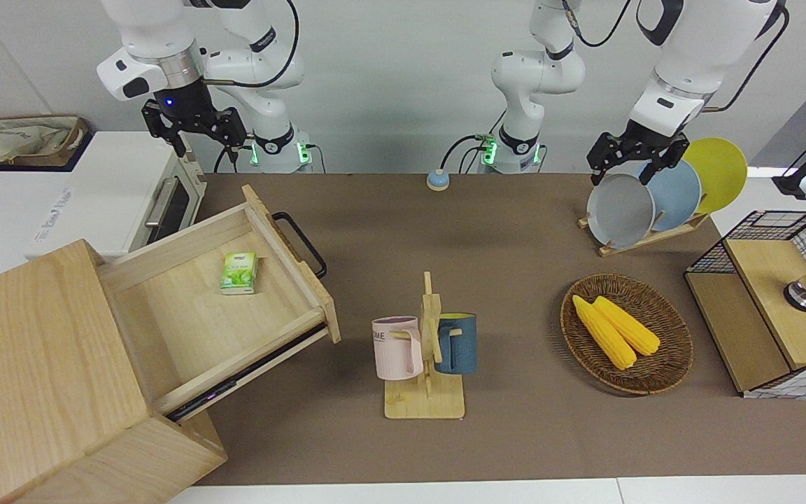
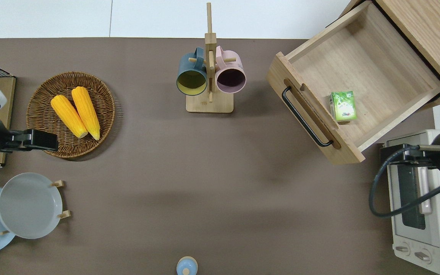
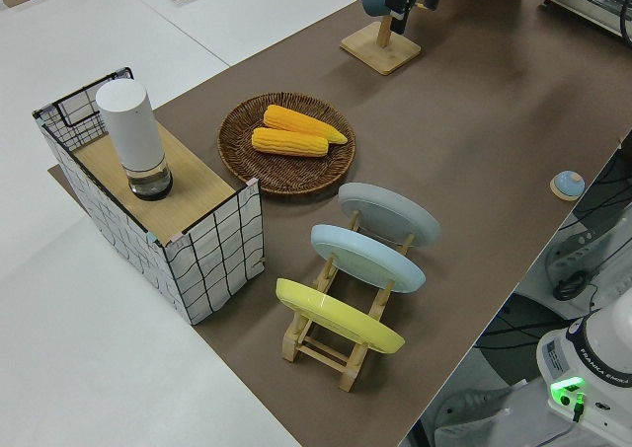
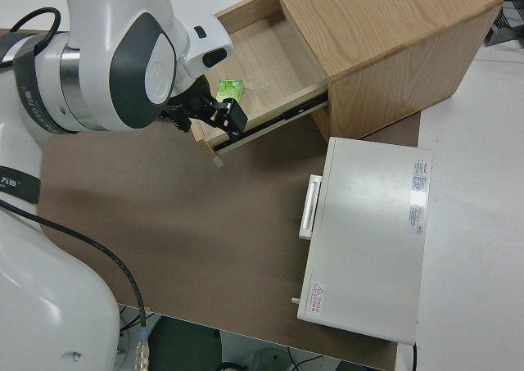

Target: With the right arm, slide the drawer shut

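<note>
The light-wood drawer (image 1: 186, 315) stands pulled far out of the pale wooden cabinet (image 1: 32, 364). Its black bar handle (image 1: 301, 241) faces the middle of the table. A small green carton (image 1: 239, 272) lies inside it. The overhead view shows the drawer (image 2: 380, 72), its handle (image 2: 304, 116) and the carton (image 2: 343, 105). My right gripper (image 1: 207, 143), with a blue wrist light, is open and empty. It hangs in the air over the white toaster oven (image 2: 414, 214), apart from the drawer. It also shows in the right side view (image 4: 219, 115). My left arm is parked, its gripper (image 1: 623, 171) open.
The toaster oven (image 1: 116, 189) stands beside the cabinet, nearer to the robots. A mug rack (image 1: 425, 350) with a pink and a blue mug stands mid-table. A wicker basket (image 1: 662, 364) of corn, a plate rack (image 1: 648, 203), a wire-mesh box (image 1: 774, 308) and a blue bell (image 1: 438, 180) are also there.
</note>
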